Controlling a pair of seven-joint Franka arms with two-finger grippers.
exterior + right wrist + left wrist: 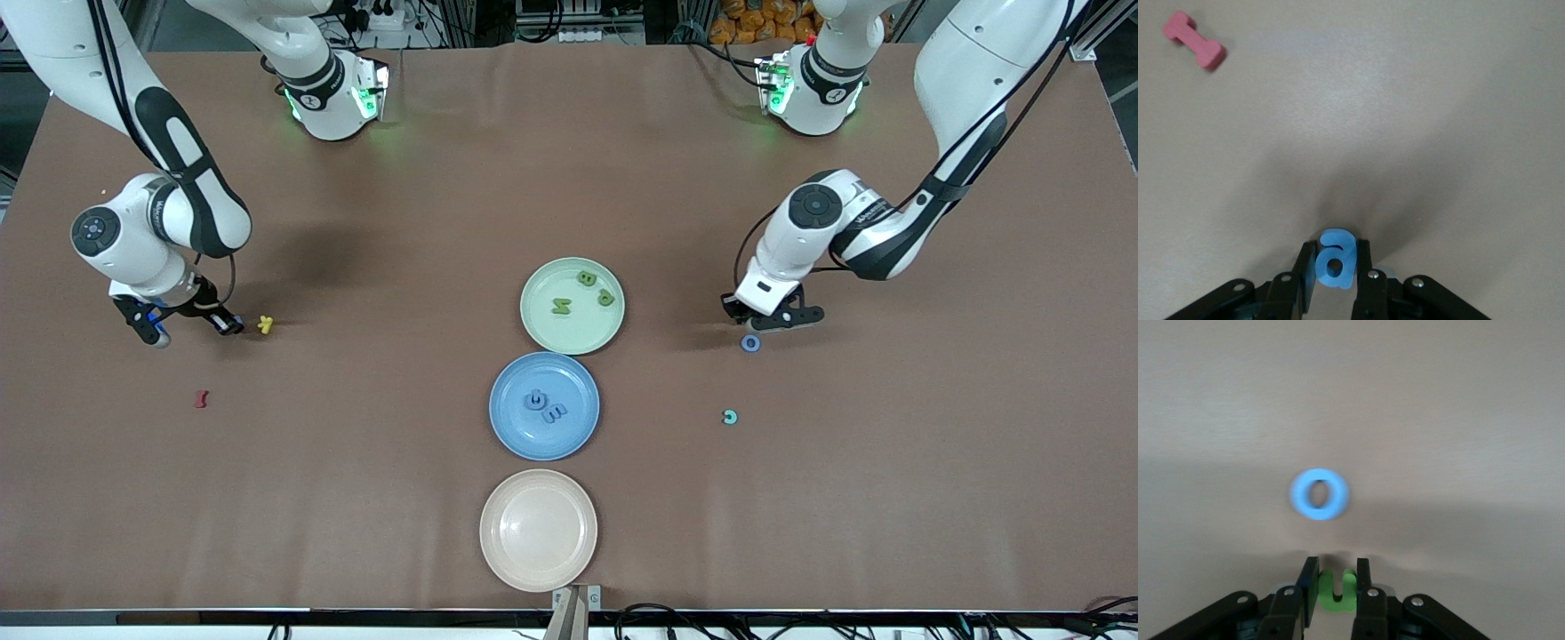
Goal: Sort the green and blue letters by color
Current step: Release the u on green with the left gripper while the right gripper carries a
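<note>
Both arms are at the pick-up step: the left gripper (1333,587) pinches a green letter (1337,592), the right gripper (1335,265) pinches a blue letter (1335,259). Next, I judge: lift each and carry it to the green plate (538,320) and blue plate (508,427).

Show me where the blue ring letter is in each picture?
Front view: blue ring letter lies on the table just below the left gripper.
Left wrist view: mid-picture, ahead of the fingers shut on a green letter.
Right wrist view: not in it.
Shared landmark: the left gripper.
</note>
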